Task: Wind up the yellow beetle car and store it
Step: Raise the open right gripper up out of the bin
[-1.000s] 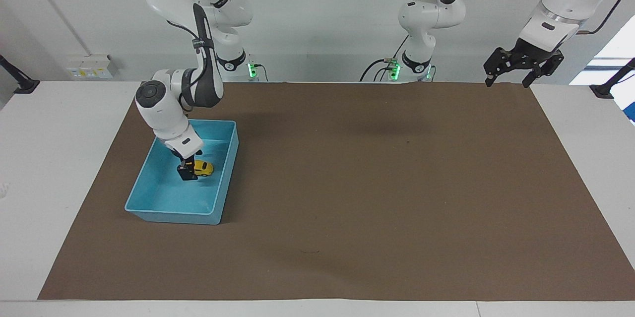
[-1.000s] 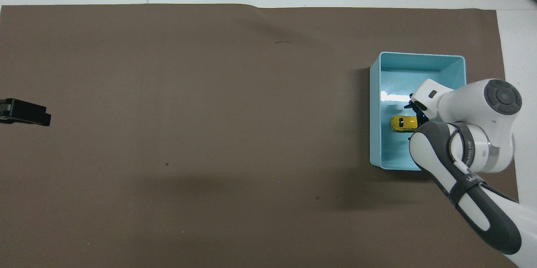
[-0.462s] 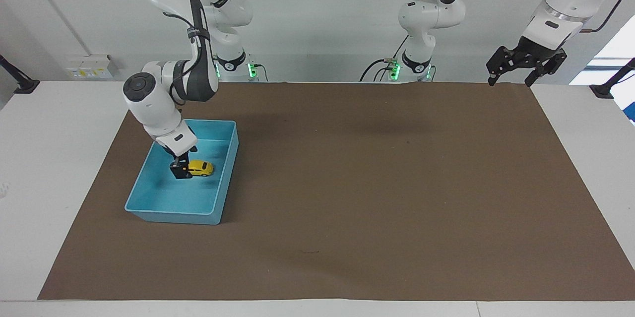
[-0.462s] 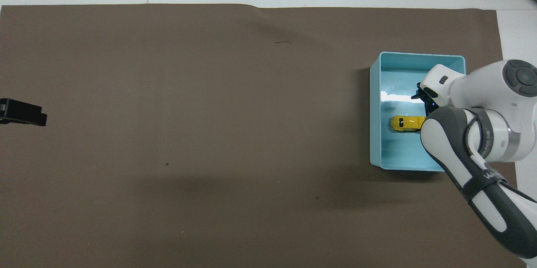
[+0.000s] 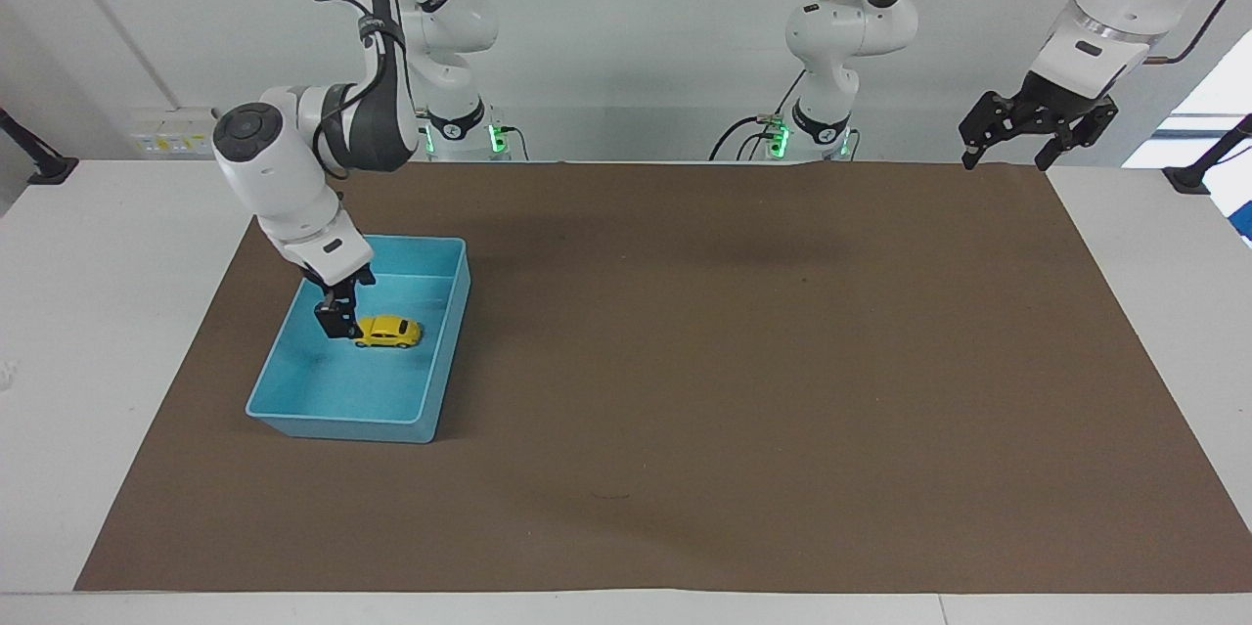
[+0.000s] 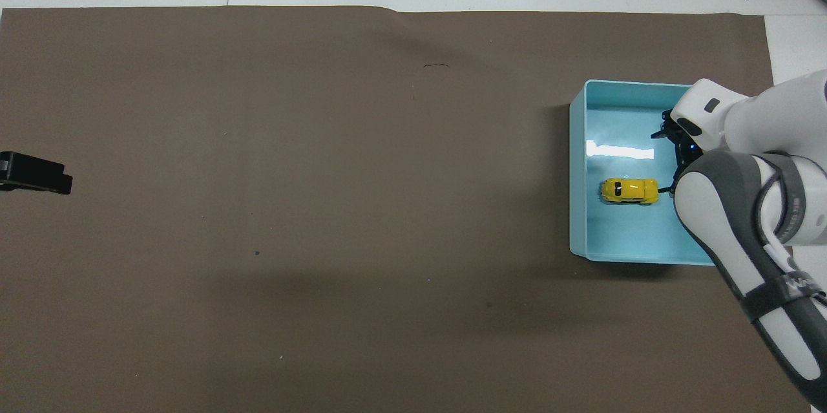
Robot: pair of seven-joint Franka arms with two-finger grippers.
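The yellow beetle car (image 5: 389,332) stands on its wheels on the floor of the light-blue bin (image 5: 333,417), free of any grip. It also shows in the overhead view (image 6: 630,191), in the middle of the bin (image 6: 577,174). My right gripper (image 5: 337,315) is open and empty. It hangs above the bin, higher than the car, toward the right arm's end of the table, and is apart from the car. My left gripper (image 5: 1002,158) is open and empty. It waits raised over the mat's corner at the left arm's end, and its tip shows in the overhead view (image 6: 39,174).
A brown mat (image 5: 743,361) covers most of the white table (image 5: 108,312). The bin stands on the mat at the right arm's end. The right arm's white and grey links (image 6: 756,206) cover one side of the bin from above.
My right gripper has drawn up and away from it toward the right arm's end. The car stays in the bin. My left gripper barely moved.
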